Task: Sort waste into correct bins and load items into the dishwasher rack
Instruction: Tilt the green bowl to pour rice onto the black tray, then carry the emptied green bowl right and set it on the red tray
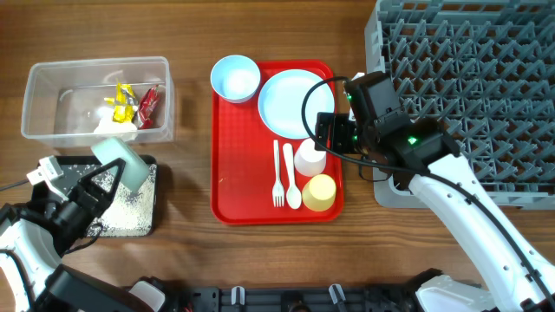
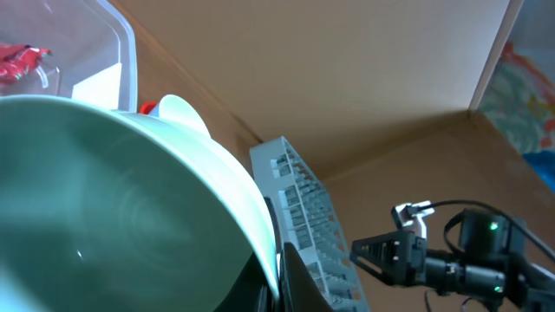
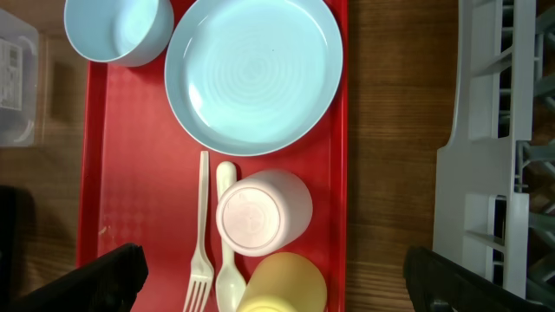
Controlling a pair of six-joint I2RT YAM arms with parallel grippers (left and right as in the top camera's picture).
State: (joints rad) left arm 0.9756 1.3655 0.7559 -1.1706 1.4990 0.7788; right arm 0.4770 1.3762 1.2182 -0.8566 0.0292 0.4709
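At the upper left of the overhead view the clear tub (image 1: 95, 62) sits on the bench (image 1: 191, 35). Inside it lie the yellow foil wrapper (image 1: 121, 102), the red-and-clear wrapper (image 1: 148, 106) and the white tissue (image 1: 113, 126).

Just below the tub is the black tray (image 1: 153, 221), with white crumbs (image 1: 130, 204) scattered over its floor. The left end effector (image 1: 106, 178) reaches in from the lower left. It is clamped on the rim of the pale green bowl (image 1: 121, 162) and holds it tilted over the tray's upper right corner. In the left wrist view the bowl's hollow fills the lower left of the frame.

In the middle of the overhead view lies the red serving tray (image 1: 243, 165). The light blue bowl (image 1: 236, 78) stands at its upper left corner, and the light blue plate (image 1: 293, 104) is just to the right of that bowl. Below the plate the white fork (image 1: 277, 175) and white spoon (image 1: 292, 179) lie side by side, handles toward the plate. The white cup (image 1: 310, 159) is just right of the spoon, with the yellow cup (image 1: 318, 192) just below it.

The right end effector (image 1: 334, 134) hangs over the tray's right edge above the white cup. Its jaws are spread wide and hold nothing. In the right wrist view its fingertips (image 3: 113, 270) sit at the two lower corners of the frame.

The grey dishwasher rack (image 1: 468, 87) fills the upper right of the overhead view.
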